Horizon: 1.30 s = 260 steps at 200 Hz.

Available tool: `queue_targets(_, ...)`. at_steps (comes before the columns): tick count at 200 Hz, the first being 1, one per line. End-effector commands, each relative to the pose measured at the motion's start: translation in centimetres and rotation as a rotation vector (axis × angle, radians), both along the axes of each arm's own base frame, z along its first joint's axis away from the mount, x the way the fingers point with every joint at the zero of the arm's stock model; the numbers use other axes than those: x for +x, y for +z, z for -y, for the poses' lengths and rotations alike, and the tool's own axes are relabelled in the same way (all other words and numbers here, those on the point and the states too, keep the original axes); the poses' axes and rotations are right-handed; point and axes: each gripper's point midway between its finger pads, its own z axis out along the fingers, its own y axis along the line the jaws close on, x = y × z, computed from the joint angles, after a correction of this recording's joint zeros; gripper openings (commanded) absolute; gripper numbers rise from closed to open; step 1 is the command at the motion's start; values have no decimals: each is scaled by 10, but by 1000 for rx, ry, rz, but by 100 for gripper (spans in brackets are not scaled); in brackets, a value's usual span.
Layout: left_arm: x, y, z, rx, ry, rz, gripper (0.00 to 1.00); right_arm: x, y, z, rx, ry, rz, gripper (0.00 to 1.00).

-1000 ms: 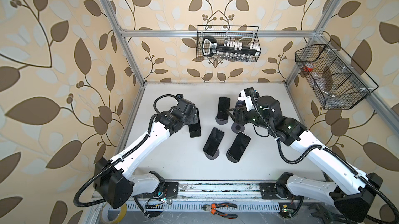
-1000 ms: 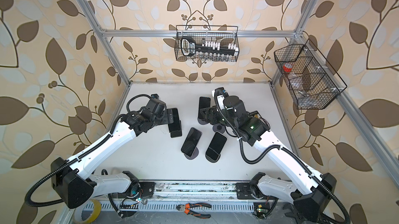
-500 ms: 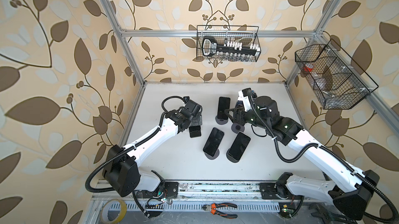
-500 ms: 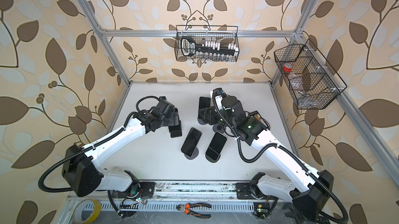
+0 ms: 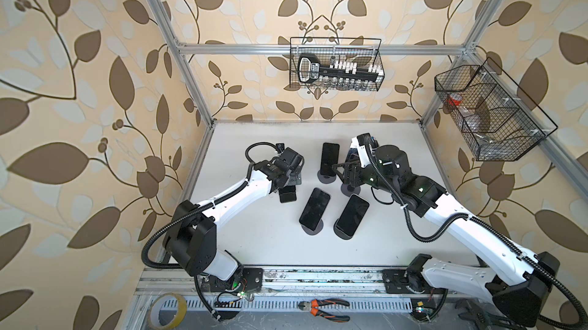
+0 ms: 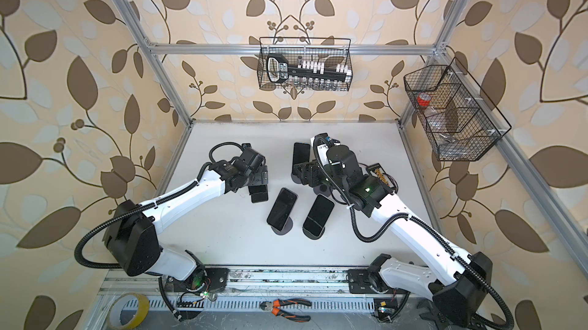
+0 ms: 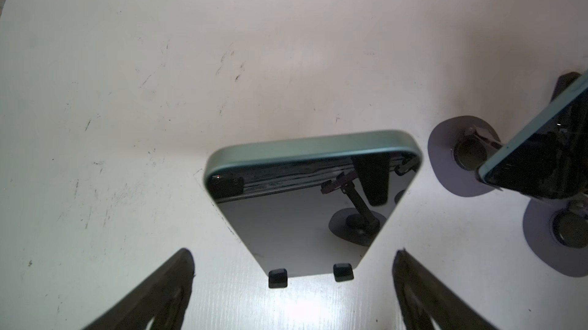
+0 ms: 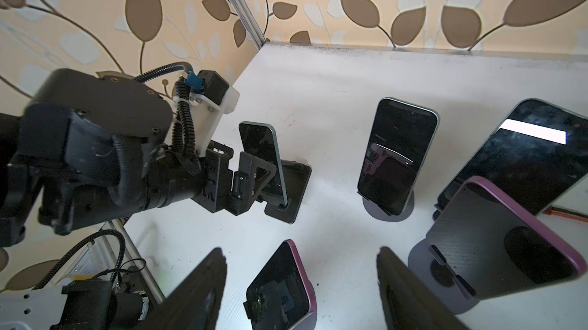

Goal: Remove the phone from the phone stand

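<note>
Plainly the left gripper (image 7: 292,252) gaped around the green phone (image 7: 305,210), gripping nothing. At three o'clock the right gripper (image 8: 300,249) hung part-open, empty.

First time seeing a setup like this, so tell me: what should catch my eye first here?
Two white-and-black robot arms, the left arm and right arm, reach from the near edge over a white table. Between them, several dark phones lean on small stands; the left gripper stands open around one teal-edged phone. A wire basket hangs on the leaf-patterned back wall.
</note>
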Motion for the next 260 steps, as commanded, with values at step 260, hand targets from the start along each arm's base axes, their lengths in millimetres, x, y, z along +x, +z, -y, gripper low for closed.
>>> queue_targets(260, 23, -4, -8, 41, 204, 92, 96, 5, -10, -6, -19, 17, 7, 77)
